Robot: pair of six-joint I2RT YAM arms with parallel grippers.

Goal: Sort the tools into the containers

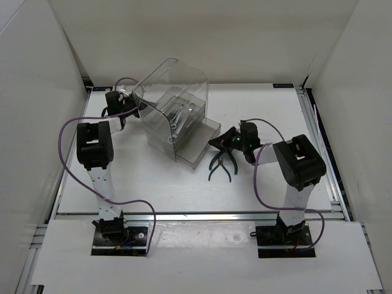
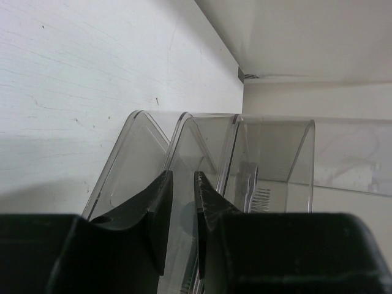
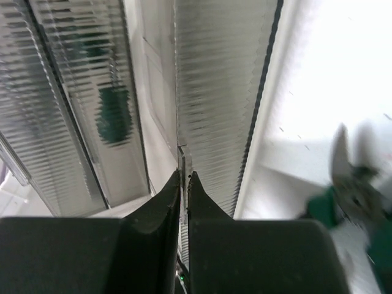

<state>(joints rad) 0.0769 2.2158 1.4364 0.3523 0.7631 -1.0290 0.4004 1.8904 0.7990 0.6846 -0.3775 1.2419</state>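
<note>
The clear cabinet (image 1: 174,92) stands mid-table with its bottom drawer pulled out toward the right. Two silver wrenches (image 1: 182,113) lie in the top drawer. The green-handled pliers (image 1: 220,164) lie on the table in front of the drawers and show blurred in the right wrist view (image 3: 352,196). The green screwdriver (image 3: 113,113) shows through a ribbed drawer wall. My right gripper (image 1: 219,142) (image 3: 185,173) is shut on a thin tab on a drawer front (image 3: 183,156). My left gripper (image 1: 133,109) (image 2: 182,174) is part open at the cabinet's shell wall (image 2: 184,131).
White walls enclose the table on the left, back and right. The table's back corner (image 2: 240,73) lies just beyond the cabinet. Bare table (image 1: 153,184) lies between the arms.
</note>
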